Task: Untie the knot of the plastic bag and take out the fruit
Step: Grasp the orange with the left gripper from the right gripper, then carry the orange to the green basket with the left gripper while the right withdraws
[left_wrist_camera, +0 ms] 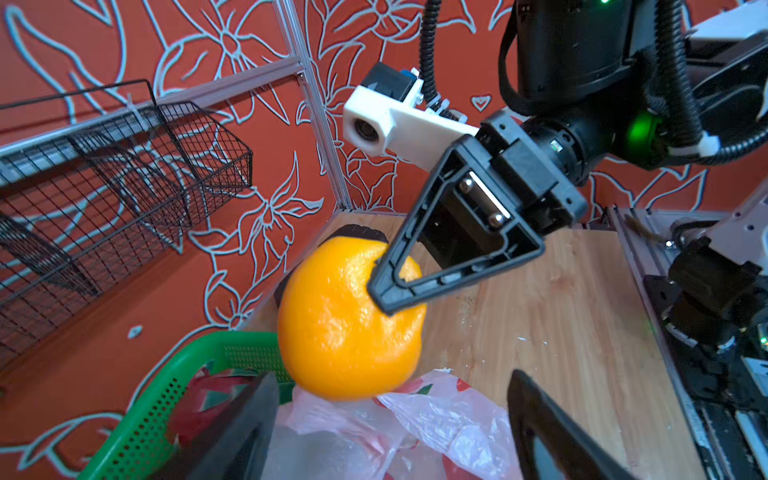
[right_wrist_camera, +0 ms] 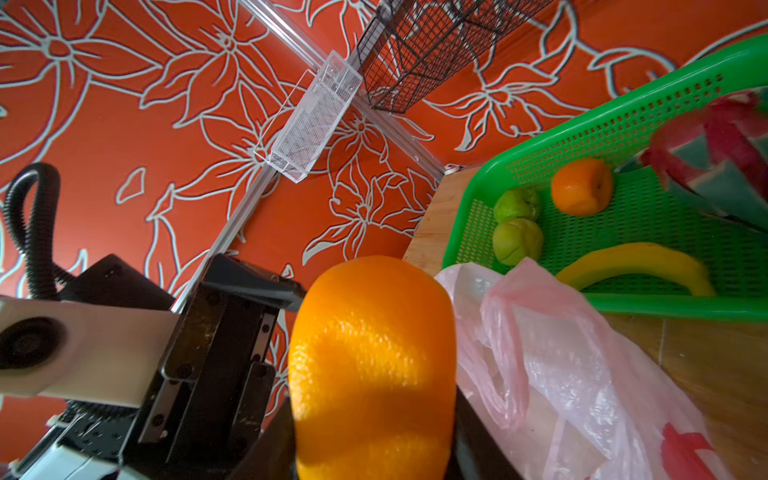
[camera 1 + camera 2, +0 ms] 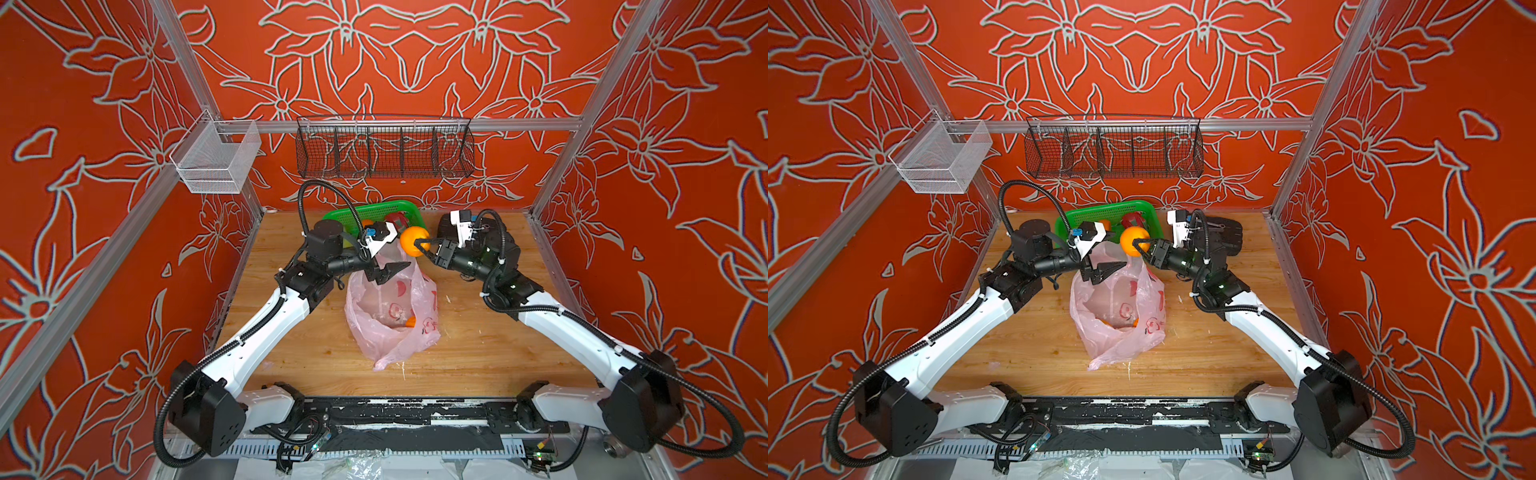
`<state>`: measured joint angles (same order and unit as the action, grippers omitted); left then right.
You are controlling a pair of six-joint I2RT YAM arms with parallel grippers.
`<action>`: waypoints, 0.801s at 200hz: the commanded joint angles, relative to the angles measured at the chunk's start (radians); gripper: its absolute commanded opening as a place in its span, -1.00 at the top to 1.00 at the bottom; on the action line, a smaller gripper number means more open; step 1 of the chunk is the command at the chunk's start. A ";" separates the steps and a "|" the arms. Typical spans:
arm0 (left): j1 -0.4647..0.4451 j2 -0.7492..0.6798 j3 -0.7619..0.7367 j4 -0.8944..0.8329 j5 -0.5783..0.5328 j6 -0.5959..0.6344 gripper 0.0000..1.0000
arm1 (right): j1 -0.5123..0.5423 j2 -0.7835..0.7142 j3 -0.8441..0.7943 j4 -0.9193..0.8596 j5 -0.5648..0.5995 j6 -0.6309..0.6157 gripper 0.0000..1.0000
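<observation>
Gripping the orange point(image 3: 409, 240) between half-closed jaws, the right gripper point(image 3: 419, 245) holds it just above the open mouth of the plastic bag point(image 3: 386, 332), beside the green basket point(image 3: 374, 208); the left gripper point(image 3: 386, 272) hangs wide open and empty over that bag.

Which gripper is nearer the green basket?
Right. The right gripper, shut on the orange, is beside the near rim of the green basket; the left gripper hangs open over the plastic bag, farther off.

links point(image 3: 266, 328): white; joints point(image 3: 208, 411): black; cables point(image 1: 428, 41): black corrugated; jaws: black triangular
</observation>
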<state>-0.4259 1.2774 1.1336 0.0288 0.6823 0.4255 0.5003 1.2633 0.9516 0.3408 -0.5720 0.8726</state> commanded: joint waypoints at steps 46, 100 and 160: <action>-0.042 0.109 0.071 0.046 0.016 0.108 -0.64 | 0.000 0.013 0.029 0.123 -0.146 0.090 0.12; -0.046 0.109 0.068 0.063 -0.020 0.105 -0.18 | 0.000 0.003 0.020 0.108 -0.136 0.091 -0.11; -0.039 0.072 0.113 -0.015 -0.310 -0.091 -0.06 | -0.002 -0.076 0.016 -0.118 0.228 -0.032 -0.76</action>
<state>-0.4679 1.3796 1.1923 0.0647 0.5274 0.4465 0.4965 1.2339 0.9527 0.3332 -0.5587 0.9012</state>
